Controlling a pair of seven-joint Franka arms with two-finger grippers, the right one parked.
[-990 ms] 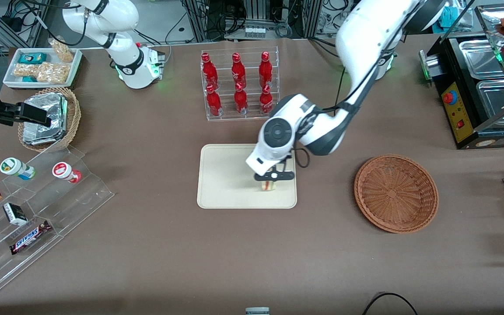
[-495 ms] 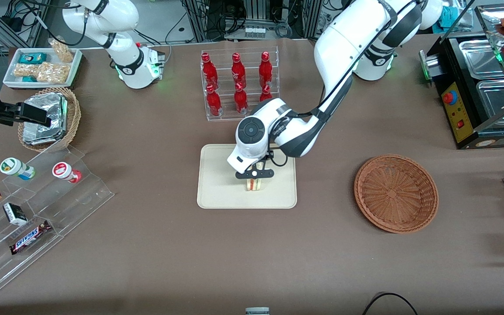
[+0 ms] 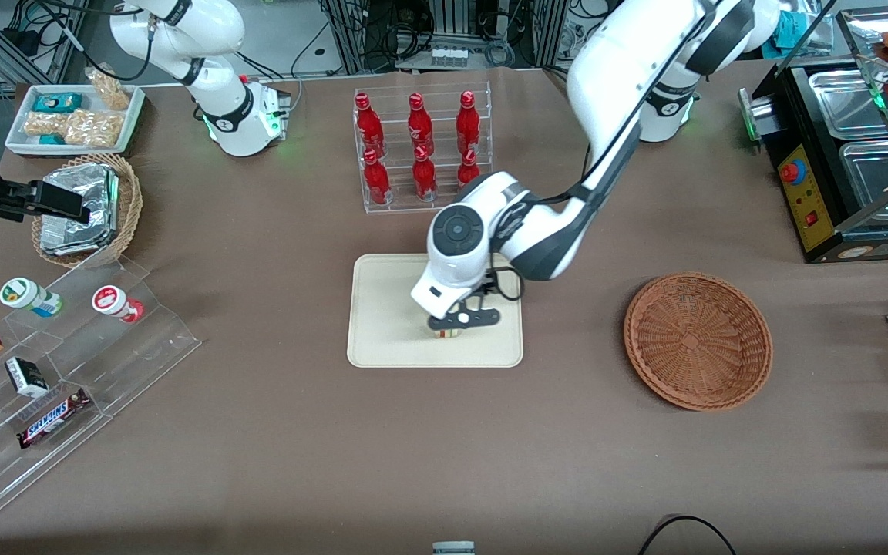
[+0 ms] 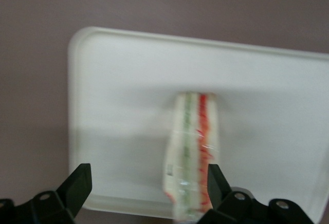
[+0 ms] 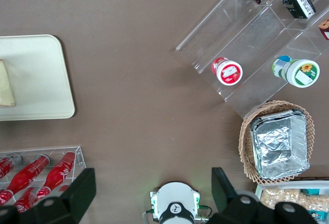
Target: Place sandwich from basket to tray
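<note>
Sandwich [image 3: 449, 333] mostly hidden under pincer [image 3: 462, 318], on tray [image 3: 390, 324]

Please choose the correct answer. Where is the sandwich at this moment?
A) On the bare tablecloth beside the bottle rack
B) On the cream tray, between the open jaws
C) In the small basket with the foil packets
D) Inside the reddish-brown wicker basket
B: the sandwich rests on the tray, with the gripper open around it, one jaw clearly apart from it; the basket holds nothing.
</note>
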